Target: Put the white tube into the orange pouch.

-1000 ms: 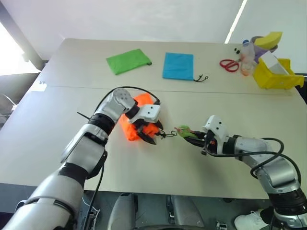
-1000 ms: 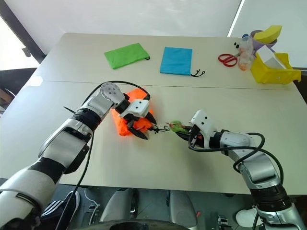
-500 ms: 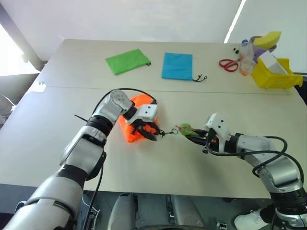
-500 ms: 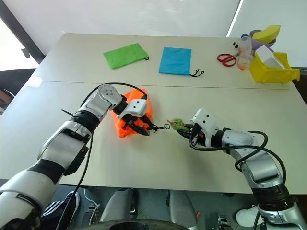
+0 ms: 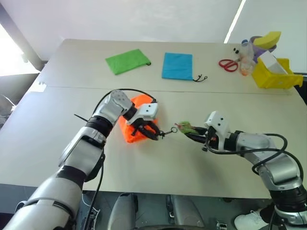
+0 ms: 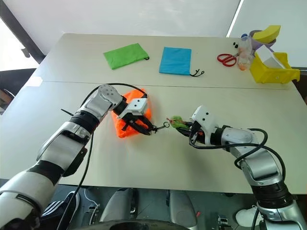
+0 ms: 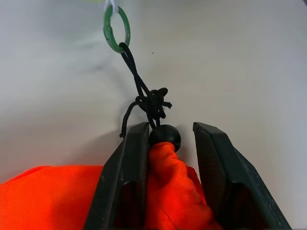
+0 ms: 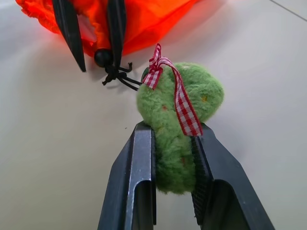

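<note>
From the head views, the orange pouch (image 5: 136,125) lies mid-table, well back from the near edge, soft and limp.

The left wrist view shows the left gripper (image 7: 169,143) closing on its gathered neck beside the cord bead (image 7: 164,135) (a sensible place to hold).

The right wrist view shows the right gripper (image 8: 173,158) clamped on the pom-pom (image 8: 180,115). I cannot spot the white tube.

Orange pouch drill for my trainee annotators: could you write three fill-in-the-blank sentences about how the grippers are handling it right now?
1. The right gripper is shut on the fuzzy ____ pom-pom.
2. The left gripper is closing on the bunched neck of the ____ pouch.
3. The dark cord ends in a green ____.

Missing words: green; orange; ring
</note>
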Motion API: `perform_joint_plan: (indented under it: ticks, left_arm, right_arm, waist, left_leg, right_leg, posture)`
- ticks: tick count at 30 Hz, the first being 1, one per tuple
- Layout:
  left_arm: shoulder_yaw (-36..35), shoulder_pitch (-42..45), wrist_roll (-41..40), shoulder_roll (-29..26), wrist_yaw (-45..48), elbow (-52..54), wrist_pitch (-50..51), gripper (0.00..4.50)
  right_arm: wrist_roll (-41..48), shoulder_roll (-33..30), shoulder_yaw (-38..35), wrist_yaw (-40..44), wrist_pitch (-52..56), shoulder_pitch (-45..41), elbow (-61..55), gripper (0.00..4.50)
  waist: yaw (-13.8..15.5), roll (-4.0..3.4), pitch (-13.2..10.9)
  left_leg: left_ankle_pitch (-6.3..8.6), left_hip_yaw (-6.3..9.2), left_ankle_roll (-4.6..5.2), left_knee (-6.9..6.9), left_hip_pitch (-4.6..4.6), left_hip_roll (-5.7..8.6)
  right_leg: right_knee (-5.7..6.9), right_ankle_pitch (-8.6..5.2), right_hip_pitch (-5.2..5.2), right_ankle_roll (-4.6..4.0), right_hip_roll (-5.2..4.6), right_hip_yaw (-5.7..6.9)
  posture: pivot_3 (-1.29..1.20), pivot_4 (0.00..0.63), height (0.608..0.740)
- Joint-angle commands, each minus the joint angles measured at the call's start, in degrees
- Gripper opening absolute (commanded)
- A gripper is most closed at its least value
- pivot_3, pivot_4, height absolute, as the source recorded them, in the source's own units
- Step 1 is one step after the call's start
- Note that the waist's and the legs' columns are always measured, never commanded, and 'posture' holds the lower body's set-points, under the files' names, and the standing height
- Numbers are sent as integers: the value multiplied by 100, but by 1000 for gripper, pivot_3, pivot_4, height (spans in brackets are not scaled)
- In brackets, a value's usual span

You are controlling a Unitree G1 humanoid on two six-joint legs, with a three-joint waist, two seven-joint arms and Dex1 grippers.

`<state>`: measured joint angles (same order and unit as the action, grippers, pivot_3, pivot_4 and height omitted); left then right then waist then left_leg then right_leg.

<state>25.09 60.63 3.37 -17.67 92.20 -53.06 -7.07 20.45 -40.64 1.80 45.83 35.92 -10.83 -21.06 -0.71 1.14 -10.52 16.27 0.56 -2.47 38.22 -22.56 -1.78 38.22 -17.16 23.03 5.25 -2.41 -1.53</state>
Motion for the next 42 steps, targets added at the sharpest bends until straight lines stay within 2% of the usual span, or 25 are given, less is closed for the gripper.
perform_joint_plan:
  ticks: [1,3,4,16,21,29,35,42]
  left_arm:
    - [34,-30,164,-54,-19,106,-47,1286]
    - [37,-26,254,-58,-85,102,-201,781]
    - [24,-34,290,-49,-175,101,-345,325]
    - [-126,-129,127,-122,-22,395,-284,325]
    - [52,-453,-9,-759,30,1101,-309,325]
    - [179,-859,-275,-1656,30,2042,-201,325]
    - [377,-1265,-888,-2471,30,3071,379,325]
    - [486,-1473,-1275,-3007,30,3448,615,325]
  right_arm:
    - [-17,-44,-50,15,-108,-67,-99,837]
    - [-26,-36,-42,13,-106,-78,-104,837]
    - [-23,-29,-39,11,-100,-89,-110,837]
    - [-95,-37,-139,-69,-176,-157,-8,837]
    - [-349,-90,-330,-265,-442,-250,367,837]
    - [-443,-15,-212,-315,-620,-316,545,837]
    - [-456,-22,-184,-301,-661,-307,570,837]
    - [-454,-14,-129,-291,-663,-331,570,837]
  waist:
    - [-2,0,0]
    - [-6,0,0]
    - [-4,0,0]
    - [-5,0,0]
    - [-27,-1,0]
    - [-5,-2,1]
    - [-20,-2,1]
    - [-16,-4,2]
  left_leg:
    - [0,0,0,0,0,0]
    - [0,-1,0,0,0,0]
    - [0,-1,0,0,0,0]
    - [0,0,0,2,6,0]
    - [0,0,0,1,6,-3]
    - [0,-4,0,3,5,-2]
    - [0,-3,0,1,6,-5]
    - [-1,-4,0,3,6,-4]
  right_leg:
    - [0,0,0,0,0,0]
    - [0,0,0,0,0,0]
    - [0,0,0,0,0,0]
    - [2,0,-6,0,0,0]
    - [3,0,-4,0,1,-1]
    - [6,0,-3,0,-3,-2]
    - [7,0,-2,0,-2,-3]
    - [7,0,-3,0,-2,-3]
  posture:
    - [0,150,740]
    - [0,150,740]
    - [0,150,740]
    - [0,150,740]
    - [0,150,740]
    - [0,150,740]
    - [0,150,740]
    - [0,150,740]
